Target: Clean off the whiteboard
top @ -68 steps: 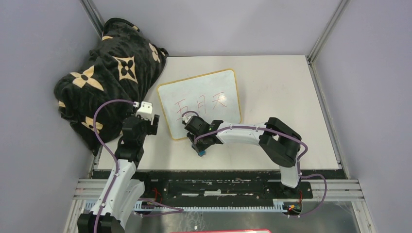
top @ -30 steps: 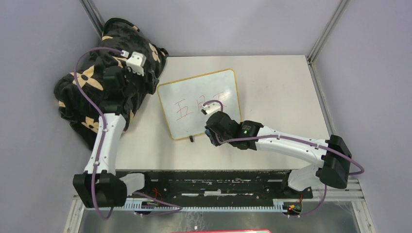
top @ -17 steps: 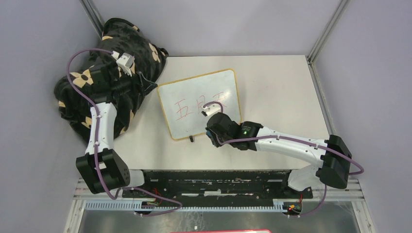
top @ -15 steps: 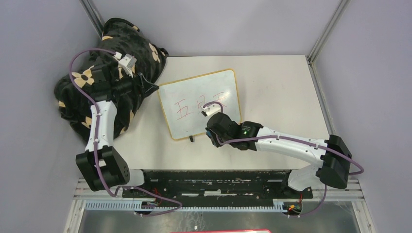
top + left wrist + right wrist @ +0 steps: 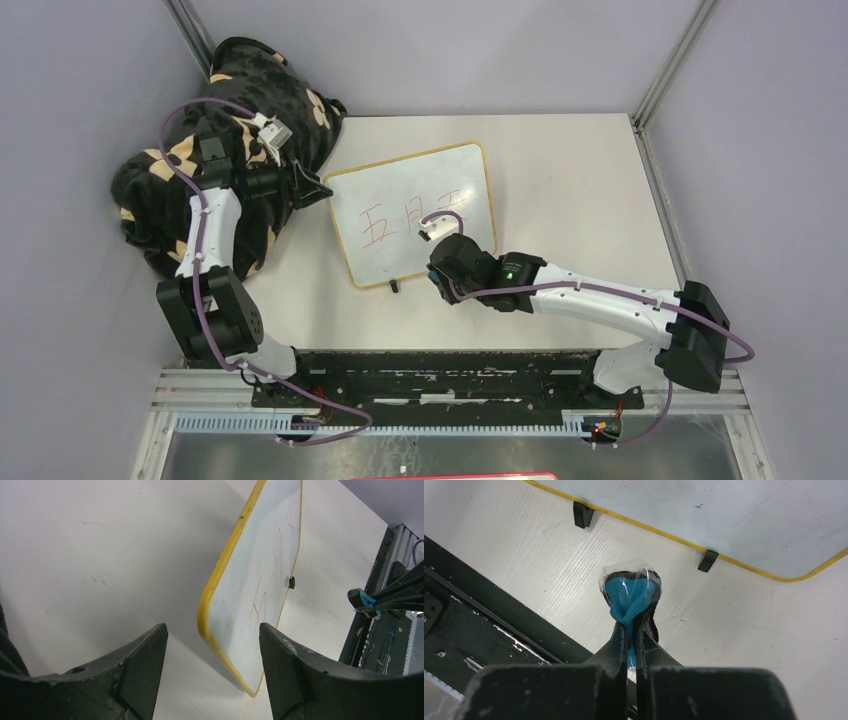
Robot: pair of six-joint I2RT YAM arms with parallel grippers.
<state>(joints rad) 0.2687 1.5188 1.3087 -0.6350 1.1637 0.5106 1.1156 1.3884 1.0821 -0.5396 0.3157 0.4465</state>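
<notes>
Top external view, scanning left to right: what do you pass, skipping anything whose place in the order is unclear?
blanket → whiteboard → right elbow

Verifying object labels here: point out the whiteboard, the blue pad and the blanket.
whiteboard [image 5: 420,180]: top view, bare white face above the writing.
blue pad [image 5: 629,592]: right wrist view, its bulging front end.
blanket [image 5: 250,72]: top view, dark back fold.

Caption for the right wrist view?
Right gripper shut on a blue wad, near the whiteboard's yellow edge and black feet.
</notes>
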